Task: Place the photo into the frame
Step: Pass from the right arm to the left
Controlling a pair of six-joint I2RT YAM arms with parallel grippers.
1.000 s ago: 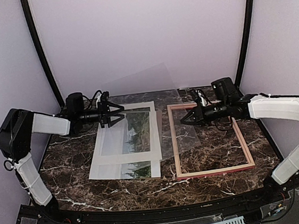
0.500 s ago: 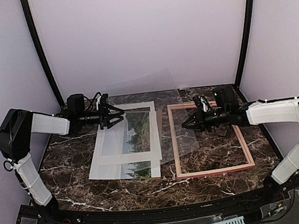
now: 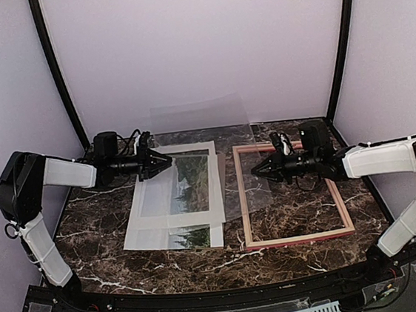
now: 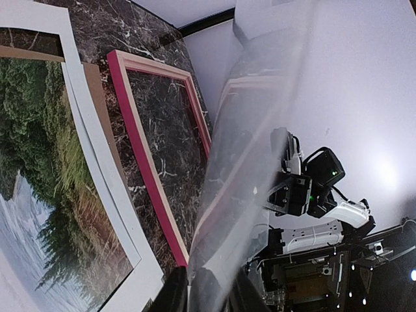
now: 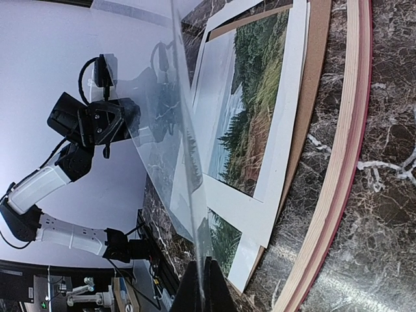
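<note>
Dark brown marble table (image 3: 96,220). A large clear plastic sheet (image 3: 206,134) is held at a slant above it, between both arms. The thin rectangular wooden frame with a pink-red face (image 3: 298,238) lies flat on the right, marble showing through its opening. Left of it the coastal landscape photo print (image 3: 192,184) lies flat under a white mat board (image 3: 148,233), on a brown hardboard panel (image 5: 316,78). Left gripper (image 3: 162,163) is closing on the sheet's left edge. Right gripper (image 3: 256,170) is clamped on its right edge.
</note>
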